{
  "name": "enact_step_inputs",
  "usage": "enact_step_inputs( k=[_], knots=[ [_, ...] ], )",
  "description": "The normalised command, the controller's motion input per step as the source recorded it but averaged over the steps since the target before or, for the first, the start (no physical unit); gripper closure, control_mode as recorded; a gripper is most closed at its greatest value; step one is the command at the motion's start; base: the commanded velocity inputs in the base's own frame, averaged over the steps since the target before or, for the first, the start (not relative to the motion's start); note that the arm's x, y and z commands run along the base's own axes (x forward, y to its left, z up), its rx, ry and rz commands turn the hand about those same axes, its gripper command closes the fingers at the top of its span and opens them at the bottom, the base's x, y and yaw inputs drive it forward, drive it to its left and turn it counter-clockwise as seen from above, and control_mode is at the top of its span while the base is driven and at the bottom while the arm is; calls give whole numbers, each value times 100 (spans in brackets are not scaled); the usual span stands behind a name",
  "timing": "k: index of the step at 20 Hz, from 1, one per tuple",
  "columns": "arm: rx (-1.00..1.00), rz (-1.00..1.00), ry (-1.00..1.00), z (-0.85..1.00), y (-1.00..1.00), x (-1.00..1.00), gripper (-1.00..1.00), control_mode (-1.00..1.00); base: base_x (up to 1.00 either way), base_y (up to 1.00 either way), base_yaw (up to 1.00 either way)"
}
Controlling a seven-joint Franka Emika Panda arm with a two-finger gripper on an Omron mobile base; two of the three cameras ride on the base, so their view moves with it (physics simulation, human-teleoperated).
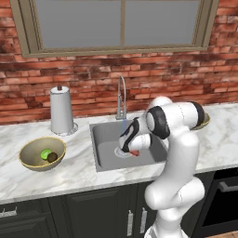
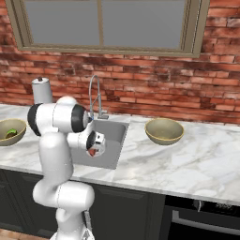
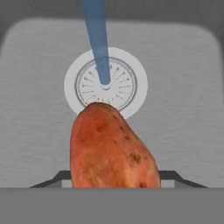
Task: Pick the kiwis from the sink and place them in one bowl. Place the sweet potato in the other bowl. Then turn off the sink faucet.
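The hand (image 1: 133,151) grips the sweet potato (image 3: 111,148) above the sink (image 1: 104,144), over the drain, so it can travel to the other bowl (image 2: 164,131) on the worktop (both kiwis (image 1: 48,155) already fill the first bowl (image 1: 29,158)).

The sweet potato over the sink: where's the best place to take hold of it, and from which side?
Across its thick middle, judging by shape: the sweet potato is oblong with tapered ends, so its long flanks suit two fingers best. In the hand view it rises between them over the sink, so the hand seems to hold it from above.
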Motion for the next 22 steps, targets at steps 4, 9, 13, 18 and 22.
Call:
enact_step_inputs(
  k=[4, 9, 13, 18, 22],
  knots=[
    [0, 0, -21, 92, -14, -77, 100, -100, 0, 0, 0],
    [3, 0, -5, 100, -11, -38, 100, -100, 0, 0, 0],
    [4, 0, 0, 100, -25, -30, 100, -100, 0, 0, 0],
    [2, 0, 1, 100, -29, -32, 100, -100, 0, 0, 0],
    [0, 0, 7, 100, -22, -17, 100, -100, 0, 0, 0]
  ],
)
